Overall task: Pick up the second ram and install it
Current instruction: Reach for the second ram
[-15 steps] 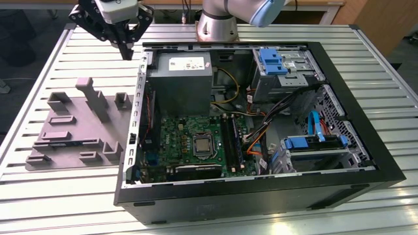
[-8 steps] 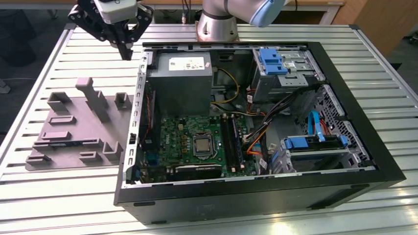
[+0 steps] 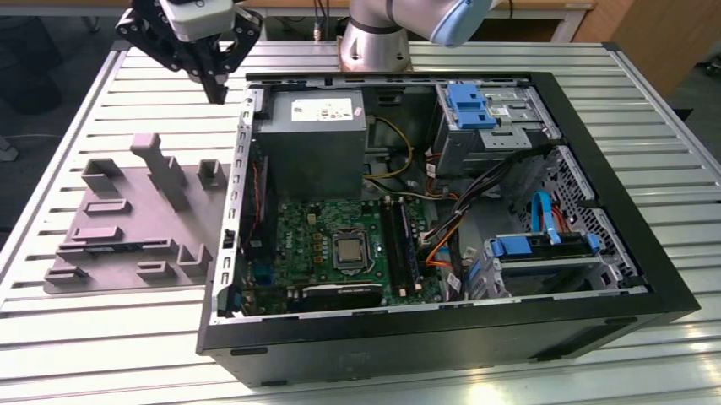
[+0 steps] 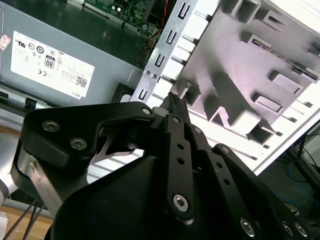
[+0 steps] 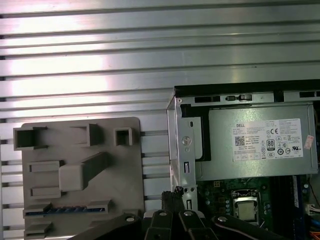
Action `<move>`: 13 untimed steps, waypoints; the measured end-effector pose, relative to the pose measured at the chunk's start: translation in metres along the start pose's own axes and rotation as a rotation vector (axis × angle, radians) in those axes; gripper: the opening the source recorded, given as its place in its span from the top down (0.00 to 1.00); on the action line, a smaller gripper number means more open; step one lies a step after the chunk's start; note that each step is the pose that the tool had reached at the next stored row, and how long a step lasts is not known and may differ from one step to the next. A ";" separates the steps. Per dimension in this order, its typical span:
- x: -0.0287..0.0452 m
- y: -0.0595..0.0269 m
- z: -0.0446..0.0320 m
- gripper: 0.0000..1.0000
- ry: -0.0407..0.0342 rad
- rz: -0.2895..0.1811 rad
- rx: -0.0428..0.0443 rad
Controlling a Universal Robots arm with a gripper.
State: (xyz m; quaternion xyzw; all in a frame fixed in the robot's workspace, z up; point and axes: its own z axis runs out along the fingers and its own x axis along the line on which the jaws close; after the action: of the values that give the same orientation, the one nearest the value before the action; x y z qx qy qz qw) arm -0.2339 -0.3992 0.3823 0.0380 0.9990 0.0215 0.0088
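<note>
Hangs from the arm [image 3: 389, 34] at eleven o'clock in the exterior view, pointing straight down over the slatted bench [image 3: 113, 354] with jaws clenched tip to tip, just off the eleven-o'clock corner of the open computer case [image 3: 451, 337]. Shows the grey plate [image 3: 124, 224] at nine o'clock from that case. Picks out, in the first wrist view, the ram [image 5: 67, 210] as a blue-green strip standing on its long edge in a plate slot. Adds, in the second wrist view, the labelled power supply [image 4: 75, 50] past the jaw tips.
</note>
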 end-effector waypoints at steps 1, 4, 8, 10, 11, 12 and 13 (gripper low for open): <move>0.0002 0.0000 0.0000 0.89 0.0000 0.000 0.0000; 0.0010 -0.0001 0.0001 0.89 0.0001 0.000 0.0000; 0.0025 -0.0002 0.0002 0.89 0.0000 0.000 0.0000; 0.0038 -0.0003 0.0001 0.89 0.0001 0.000 0.0001; 0.0046 -0.0004 0.0002 0.89 0.0001 0.000 0.0000; 0.0056 -0.0005 0.0003 0.89 0.0001 0.000 0.0000; 0.0068 -0.0005 0.0003 0.89 0.0001 0.000 0.0000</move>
State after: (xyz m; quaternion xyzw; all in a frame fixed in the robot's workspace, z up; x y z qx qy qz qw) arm -0.2407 -0.3992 0.3819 0.0379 0.9990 0.0215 0.0087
